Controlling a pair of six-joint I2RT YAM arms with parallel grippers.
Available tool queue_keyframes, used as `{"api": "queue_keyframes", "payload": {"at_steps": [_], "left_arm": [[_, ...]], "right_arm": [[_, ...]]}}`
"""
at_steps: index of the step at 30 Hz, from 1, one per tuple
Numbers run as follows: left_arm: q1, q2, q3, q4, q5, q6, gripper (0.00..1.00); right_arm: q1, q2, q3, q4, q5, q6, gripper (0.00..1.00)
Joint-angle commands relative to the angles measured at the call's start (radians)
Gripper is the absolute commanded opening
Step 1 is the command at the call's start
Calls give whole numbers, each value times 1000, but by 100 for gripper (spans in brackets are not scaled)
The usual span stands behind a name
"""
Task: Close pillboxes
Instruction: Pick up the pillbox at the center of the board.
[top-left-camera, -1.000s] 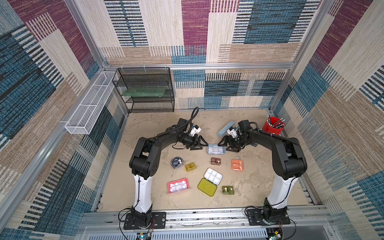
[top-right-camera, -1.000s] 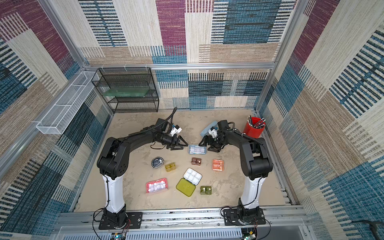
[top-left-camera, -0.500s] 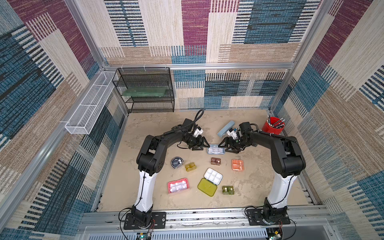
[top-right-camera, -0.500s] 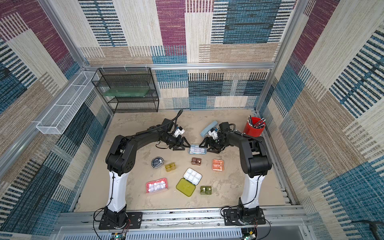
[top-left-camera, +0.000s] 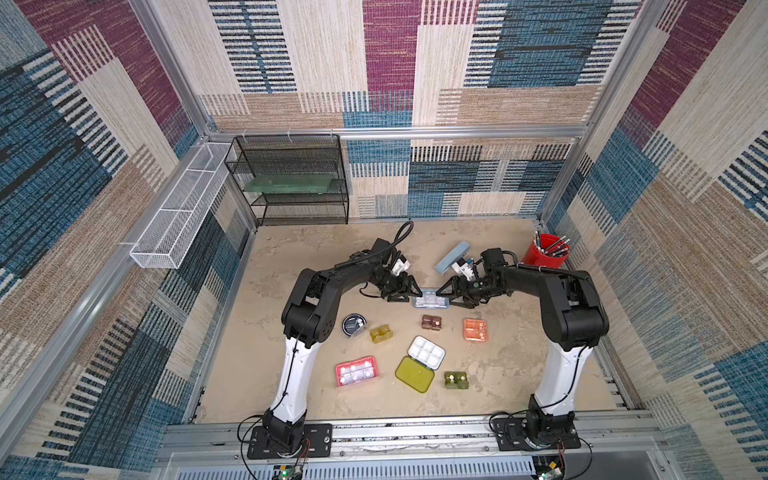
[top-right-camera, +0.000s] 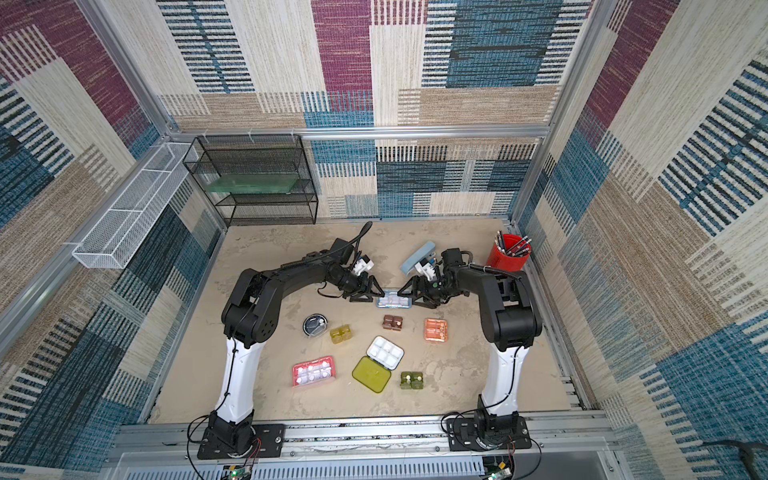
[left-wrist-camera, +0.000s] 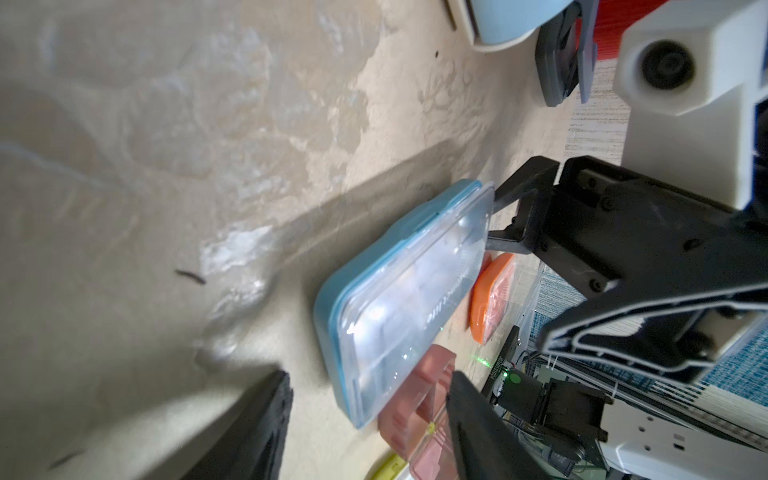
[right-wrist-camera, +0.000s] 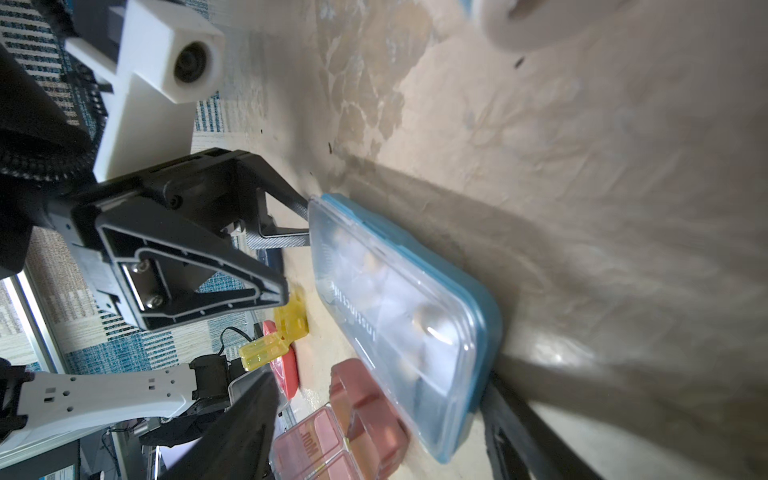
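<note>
Moving in closer, the left gripper (top-left-camera: 412, 293) and right gripper (top-left-camera: 448, 294) now touch the blue box's (top-left-camera: 431, 301) ends with open jaws.

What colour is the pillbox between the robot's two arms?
The pillbox: light blue, clear on top; best in the left wrist view.

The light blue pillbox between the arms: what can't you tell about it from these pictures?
Fully snapped shut or not: light blue pillbox too small in both top views, blurred in wrist views.
Contents: glare on its clear lid, both wrist views.
</note>
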Motion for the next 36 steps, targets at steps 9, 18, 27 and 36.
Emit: {"api": "queue_keyframes", "payload": {"at_steps": [9,18,27,36], "left_arm": [[-17,31,-2,83,47,-40,59],[-10,3,-38,110,68,-41,57],[18,-30,-117,154,73,-65,56],[21,-46,-123,154,78,-59,56]], "right_arm": [[60,56,39,-51,91,-7,76],[72,48,35,-35,87,21,73],[66,12,-1,11,65,72,64],[67,-6,-25,45,67,101,49]]}}
